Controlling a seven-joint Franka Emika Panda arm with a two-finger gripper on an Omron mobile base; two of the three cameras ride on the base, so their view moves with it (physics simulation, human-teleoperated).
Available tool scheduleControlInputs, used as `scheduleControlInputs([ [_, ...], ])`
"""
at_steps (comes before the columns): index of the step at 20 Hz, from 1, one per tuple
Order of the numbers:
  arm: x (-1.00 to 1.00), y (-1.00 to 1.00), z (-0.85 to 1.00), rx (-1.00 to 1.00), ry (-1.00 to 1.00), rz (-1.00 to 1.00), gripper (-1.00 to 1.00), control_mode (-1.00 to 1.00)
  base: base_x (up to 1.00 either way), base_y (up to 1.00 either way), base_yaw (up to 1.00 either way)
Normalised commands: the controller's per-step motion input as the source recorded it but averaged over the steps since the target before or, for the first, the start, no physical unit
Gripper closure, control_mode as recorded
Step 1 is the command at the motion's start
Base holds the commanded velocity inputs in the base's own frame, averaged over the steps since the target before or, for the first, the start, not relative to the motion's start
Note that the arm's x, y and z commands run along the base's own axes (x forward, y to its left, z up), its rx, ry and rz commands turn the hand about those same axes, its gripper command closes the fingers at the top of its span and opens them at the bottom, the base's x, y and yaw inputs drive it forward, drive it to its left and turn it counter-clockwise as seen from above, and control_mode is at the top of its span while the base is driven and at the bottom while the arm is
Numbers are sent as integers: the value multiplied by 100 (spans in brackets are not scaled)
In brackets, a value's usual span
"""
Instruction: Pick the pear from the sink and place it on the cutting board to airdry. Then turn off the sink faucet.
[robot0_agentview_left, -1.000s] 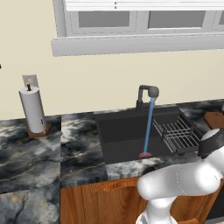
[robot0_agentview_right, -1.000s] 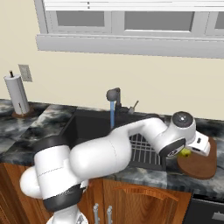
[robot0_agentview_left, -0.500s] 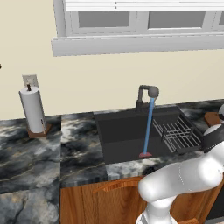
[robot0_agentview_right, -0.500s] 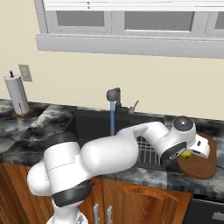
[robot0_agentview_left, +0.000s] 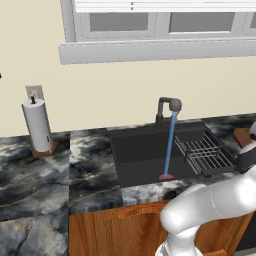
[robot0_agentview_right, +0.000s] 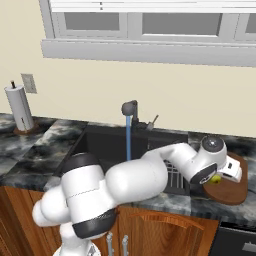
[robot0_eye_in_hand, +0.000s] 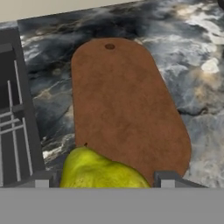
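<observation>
Left base view: set behind and left of the arm, facing forward and down over the marbled worktop (robot0_agentview_left: 90, 165), with the sink (robot0_agentview_left: 145, 150) at frame centre, the sink faucet (robot0_agentview_left: 169, 106) above it, the paper-towel roll (robot0_agentview_left: 38, 125) at middle left and a sliver of the cutting board (robot0_agentview_left: 242, 136) at the right edge. Right base view: set behind and right, same downward slant, sharing the sink (robot0_agentview_right: 107, 142), sink faucet (robot0_agentview_right: 130, 108), paper-towel roll (robot0_agentview_right: 18, 112) and window wall, with the cutting board (robot0_agentview_right: 232, 187) at lower right. Hand view: very close, looking along the end effector (robot0_eye_in_hand: 103, 180) down onto the cutting board (robot0_eye_in_hand: 124, 109), with the pear (robot0_eye_in_hand: 98, 170) at bottom centre and the sink (robot0_eye_in_hand: 13, 113) edge at left.
</observation>
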Motion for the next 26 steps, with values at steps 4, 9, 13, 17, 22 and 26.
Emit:
scheduleControlInputs([
  [4,11,-6,-22,0,1,0,100,-100,0,0,0],
  [9,5,-7,-14,0,0,0,100,-100,0,0,0],
  [13,6,-8,-22,0,0,0,100,-100,0,0,0],
  [17,10,-4,-23,0,2,0,100,-100,0,0,0],
  [22,10,-8,-16,0,1,0,100,-100,0,0,0],
  [26,10,-12,-12,0,0,0,100,-100,0,0,0],
])
